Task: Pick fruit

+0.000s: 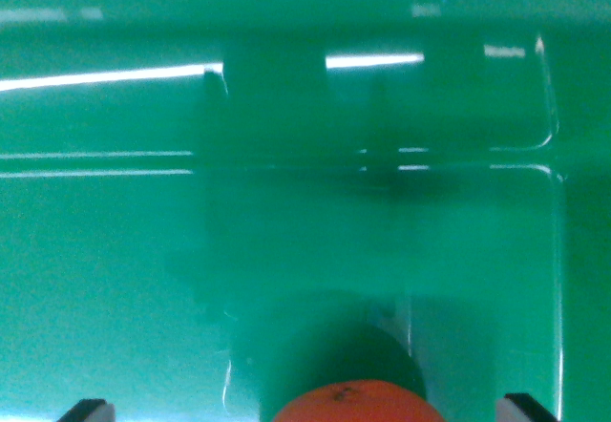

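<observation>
Fruit is the aim here, and the only piece showing is one tomato (358, 403) at the bottom edge of the wrist view, with just its upper dome in sight.

The largest thing in sight is a glossy green tray (115, 250) that fills nearly the whole view, with moulded ridges and rounded compartment corners. Its shine throws back bright strip lights, and the picture is blurred, so finer detail is lost. The tomato lies in a shallow hollow towards the tray's near edge, casting a dark shadow behind it.

The claw (310, 411) shows only as two dark tips at the bottom corners, set wide apart with the tomato between them and touching neither; it holds nothing.

I judge the tomato to be light, firm and round, with a smooth skin that gives fair grip. It would roll on the slick tray, so the tips should close across its widest middle, level and centred, with moderate squeeze.
</observation>
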`<action>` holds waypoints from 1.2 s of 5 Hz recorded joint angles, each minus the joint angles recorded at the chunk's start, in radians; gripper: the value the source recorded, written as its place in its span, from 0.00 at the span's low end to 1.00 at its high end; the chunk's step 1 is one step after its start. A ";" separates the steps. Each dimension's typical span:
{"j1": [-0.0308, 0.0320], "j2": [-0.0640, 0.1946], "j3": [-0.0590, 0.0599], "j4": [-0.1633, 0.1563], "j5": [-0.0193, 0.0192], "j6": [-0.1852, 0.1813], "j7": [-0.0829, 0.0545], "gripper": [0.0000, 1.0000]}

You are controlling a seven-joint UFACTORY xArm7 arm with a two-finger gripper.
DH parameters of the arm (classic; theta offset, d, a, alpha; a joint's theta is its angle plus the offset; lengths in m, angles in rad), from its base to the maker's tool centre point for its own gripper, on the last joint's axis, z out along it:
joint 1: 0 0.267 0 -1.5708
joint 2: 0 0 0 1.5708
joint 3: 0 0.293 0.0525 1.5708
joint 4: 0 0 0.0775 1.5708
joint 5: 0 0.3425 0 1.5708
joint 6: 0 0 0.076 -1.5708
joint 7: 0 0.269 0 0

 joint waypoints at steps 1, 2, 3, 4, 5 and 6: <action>-0.0031 0.009 -0.005 -0.034 0.0019 -0.037 -0.007 0.00; -0.0031 0.009 -0.005 -0.034 0.0019 -0.037 -0.007 0.00; -0.0057 0.017 -0.009 -0.063 0.0036 -0.070 -0.013 0.00; -0.0057 0.017 -0.009 -0.063 0.0036 -0.070 -0.013 0.00; -0.0081 0.023 -0.013 -0.089 0.0051 -0.099 -0.018 0.00; -0.0081 0.023 -0.013 -0.089 0.0051 -0.099 -0.018 0.00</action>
